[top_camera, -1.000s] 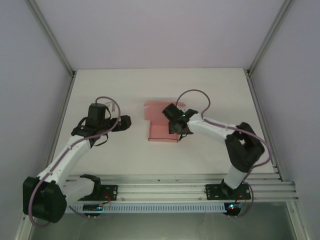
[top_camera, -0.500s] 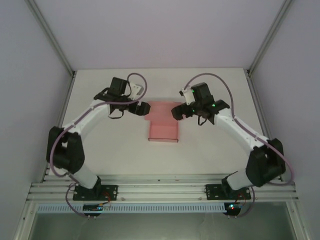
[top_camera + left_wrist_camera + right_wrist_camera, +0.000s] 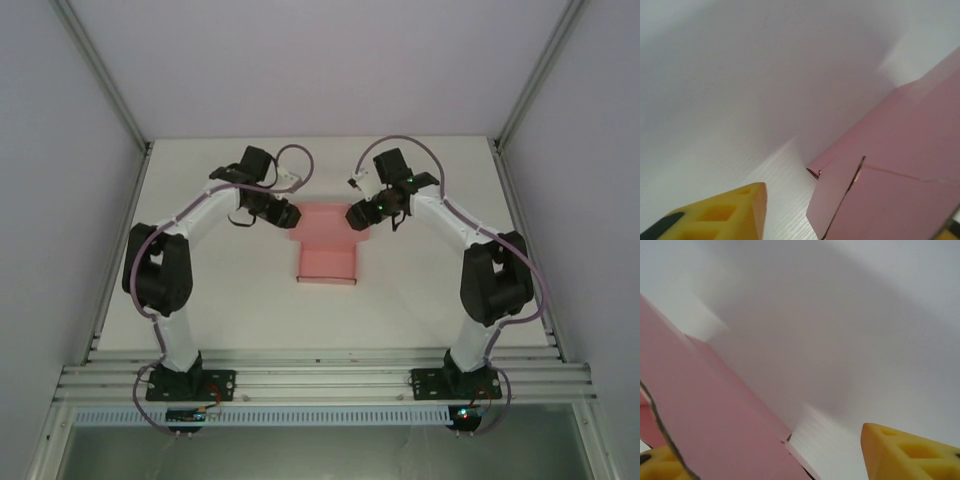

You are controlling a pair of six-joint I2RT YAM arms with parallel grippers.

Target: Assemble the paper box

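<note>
Starting at the left gripper [image 3: 285, 215]: spread partway, clamping nothing, yellow finger [image 3: 730, 215] just beside the left edge of the paper box [image 3: 900, 190]. Over to the right gripper [image 3: 358, 215]: likewise apart, gripping nothing, yellow finger [image 3: 910, 452] off the card, bare table [image 3: 825, 440] in between. Posed on either side of the box's far end. Pink, plain, sitting mid-table, a little toward the far edge.
</note>
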